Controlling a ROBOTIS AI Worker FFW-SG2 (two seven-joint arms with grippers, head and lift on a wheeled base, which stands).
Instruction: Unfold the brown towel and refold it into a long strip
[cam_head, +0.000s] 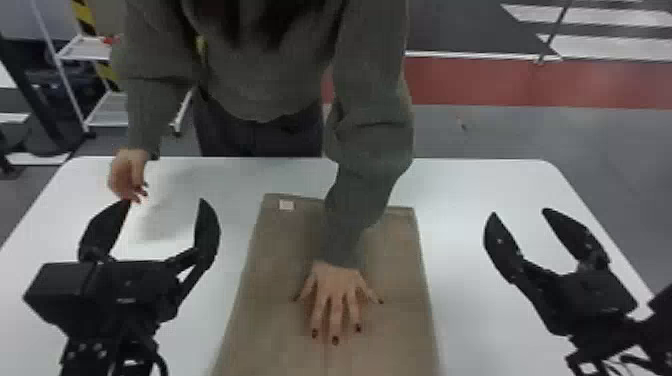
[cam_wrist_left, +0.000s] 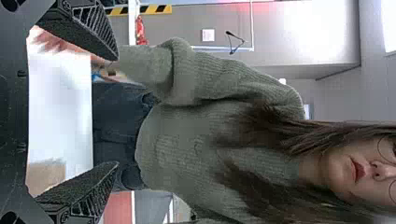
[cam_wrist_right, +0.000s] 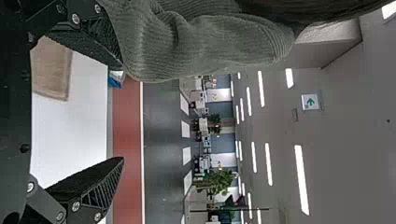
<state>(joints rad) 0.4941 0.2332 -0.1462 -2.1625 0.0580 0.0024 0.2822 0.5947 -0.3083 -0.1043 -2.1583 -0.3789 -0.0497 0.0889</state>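
Note:
The brown towel (cam_head: 280, 280) lies flat on the white table in the middle of the head view, running down past the bottom edge. A person's hand presses on it with spread fingers. My left gripper (cam_head: 165, 200) stands open to the left of the towel, nothing between its fingers. On the other side, my right gripper (cam_head: 517, 212) is open over the bare tabletop. In the left wrist view, the left gripper (cam_wrist_left: 116, 111) is open, with a towel corner (cam_wrist_left: 46, 176) beyond. In the right wrist view, the right gripper (cam_wrist_right: 122, 114) is open too, with part of the towel (cam_wrist_right: 52, 70) beyond.
The person leans over the white table (cam_head: 480, 185) from its far side. Their other hand (cam_head: 129, 172) hovers near my left gripper's outer fingertip. A white shelf cart (cam_head: 107, 107) stands behind at the left.

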